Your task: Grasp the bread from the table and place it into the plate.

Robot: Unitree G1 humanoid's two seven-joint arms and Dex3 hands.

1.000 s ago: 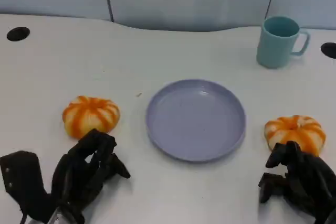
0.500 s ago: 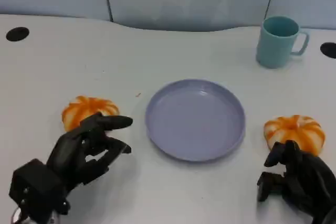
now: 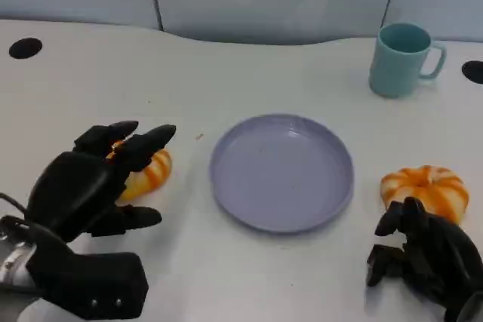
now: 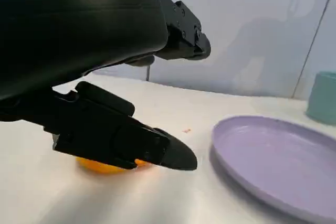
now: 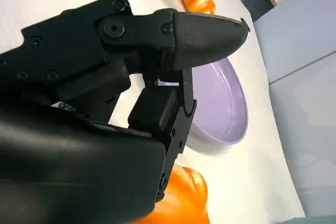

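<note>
Now, head view: my left hand (image 3: 90,182) spread open over the left orange-striped bread (image 3: 147,171), holding nothing; lilac plate (image 3: 281,171) just beside it. My right hand (image 3: 423,258) curled shut, empty, near the right bread (image 3: 424,190). Left wrist view: fingers (image 4: 121,140) above bread, w/ plate beside.

The lilac plate (image 3: 281,172) looks smooth matt plastic, the teal mug (image 3: 401,59) likewise, on a smooth white table (image 3: 226,81).

Bright, even light; soft shadows on table (image 3: 249,88); blurry wrist views.
</note>
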